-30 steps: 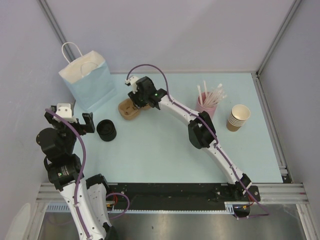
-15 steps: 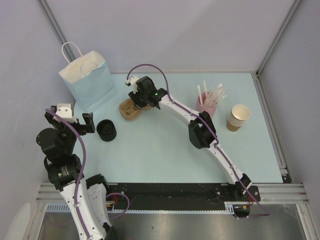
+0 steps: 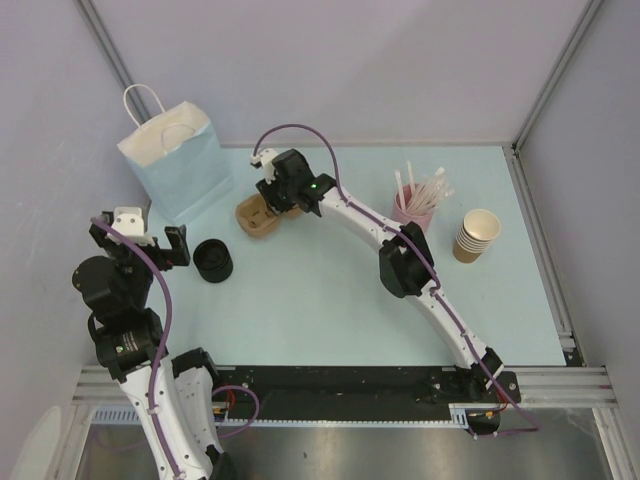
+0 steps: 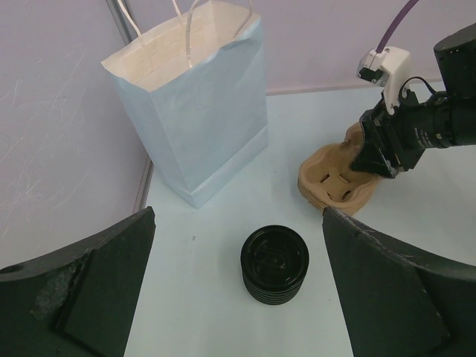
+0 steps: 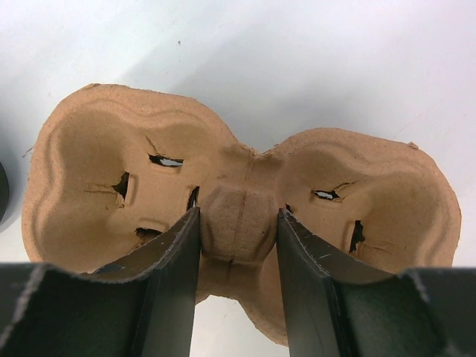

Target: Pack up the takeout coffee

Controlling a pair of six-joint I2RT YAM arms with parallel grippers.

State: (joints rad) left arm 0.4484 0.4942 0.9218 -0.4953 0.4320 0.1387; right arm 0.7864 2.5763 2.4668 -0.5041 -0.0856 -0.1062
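Note:
My right gripper reaches towards the back, a little left of centre. Its jaws are closed on the centre hump of a tan pulp two-cup carrier that rests on the table; in the right wrist view the gripper has a finger pressed on each side of the hump, and both wells of the carrier are empty. My left gripper is open and empty, held above a stack of black lids, which sits between the wide-open jaws in the left wrist view. No single cup with a lid is in view.
A light blue paper bag stands open at the back left, just beside the carrier. A pink cup of white straws and a stack of nested tan cups stand at the right.
My right gripper and the carrier have shifted very slightly towards the bag. The left arm has not moved.

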